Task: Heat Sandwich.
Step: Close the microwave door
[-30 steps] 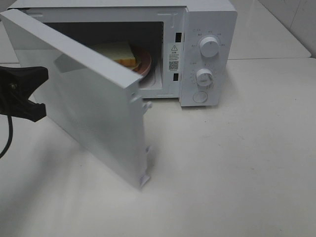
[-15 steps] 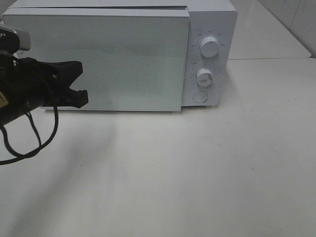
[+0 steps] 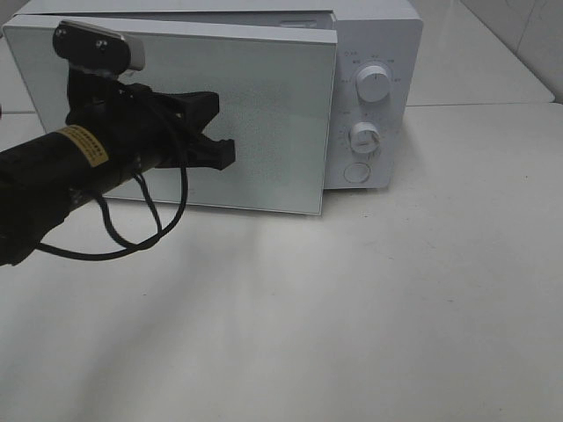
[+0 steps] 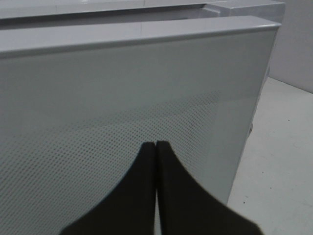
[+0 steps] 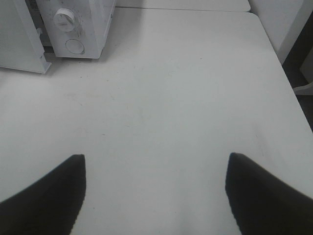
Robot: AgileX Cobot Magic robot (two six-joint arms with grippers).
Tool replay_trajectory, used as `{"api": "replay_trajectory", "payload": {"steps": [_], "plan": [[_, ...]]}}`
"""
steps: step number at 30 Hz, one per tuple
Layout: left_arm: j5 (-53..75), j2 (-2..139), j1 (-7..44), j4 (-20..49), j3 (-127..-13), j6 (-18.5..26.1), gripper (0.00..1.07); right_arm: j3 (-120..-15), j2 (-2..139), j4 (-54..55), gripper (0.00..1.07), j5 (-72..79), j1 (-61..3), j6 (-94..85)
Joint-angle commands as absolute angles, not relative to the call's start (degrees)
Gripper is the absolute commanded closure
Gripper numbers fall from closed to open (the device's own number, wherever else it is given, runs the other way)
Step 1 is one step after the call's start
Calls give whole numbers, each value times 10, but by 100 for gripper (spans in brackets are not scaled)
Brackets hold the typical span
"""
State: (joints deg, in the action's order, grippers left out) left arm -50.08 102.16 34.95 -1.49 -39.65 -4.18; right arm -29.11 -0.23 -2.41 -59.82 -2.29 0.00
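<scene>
Exterior high view: the left jaws are pressed shut on nothing, their fingertips [image 3: 220, 154] right in front of the dotted window [image 4: 98, 147] in the door [image 3: 281, 105] of the microwave [image 3: 374, 44]; whether they touch it I cannot tell. The door stands slightly ajar. The sandwich shows in no view, since the door ahead of the left jaws blocks the oven cavity. The right jaws stand wide apart, empty, above the desk [image 5: 171, 98], with the microwave well ahead of them.
</scene>
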Motion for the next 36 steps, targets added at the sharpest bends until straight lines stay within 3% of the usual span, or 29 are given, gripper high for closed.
{"api": "replay_trajectory", "payload": {"steps": [1, 26, 36], "plan": [[-489, 1032, 359, -3, -423, -36, 107, -290, -17, -23, 31, -593, -19, 6], [-437, 1138, 373, 37, -617, -36, 107, -290, -17, -23, 31, -593, -19, 6], [-415, 1182, 372, 65, -687, 0, 107, -290, -17, -23, 31, -593, -19, 6]]}}
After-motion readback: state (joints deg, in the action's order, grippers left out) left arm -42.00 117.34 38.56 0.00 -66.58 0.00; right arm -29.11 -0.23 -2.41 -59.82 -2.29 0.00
